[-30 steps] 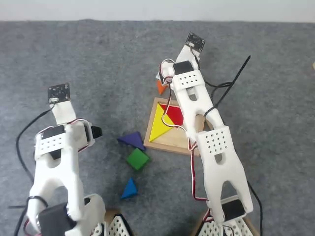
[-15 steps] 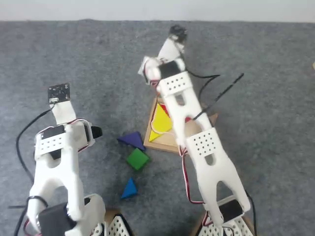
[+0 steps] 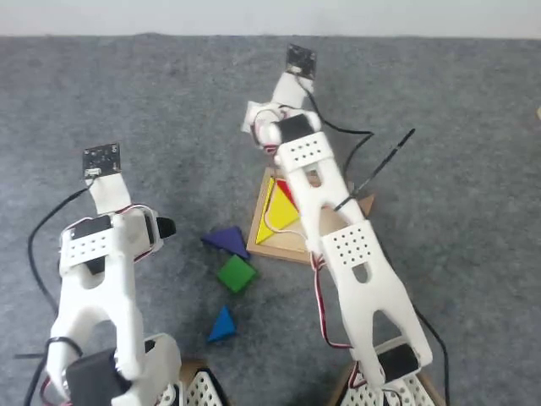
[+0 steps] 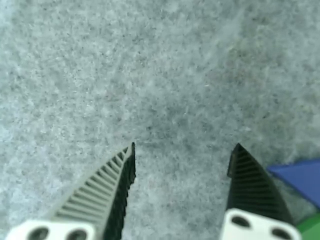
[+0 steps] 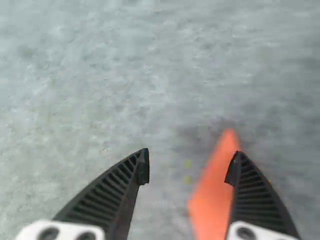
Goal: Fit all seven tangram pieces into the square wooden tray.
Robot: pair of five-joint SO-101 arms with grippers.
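High view: 2 pieces in the wooden tray (image 3: pixel 283 244), 4 loose on the grey table (image 3: pixel 152 93).
Nearest, left of the tray, lie a blue triangle (image 3: pixel 222 325), a green square (image 3: pixel 236 273) and a purple piece (image 3: pixel 226 241). In the tray, a yellow triangle (image 3: pixel 275 216) touches a red triangle (image 3: pixel 286 190). The left jaws stand apart over the table, well left of the tray. Beyond the tray, the right jaws stand apart, with an orange piece (image 5: pixel 212 195) flat beside 1 of them.
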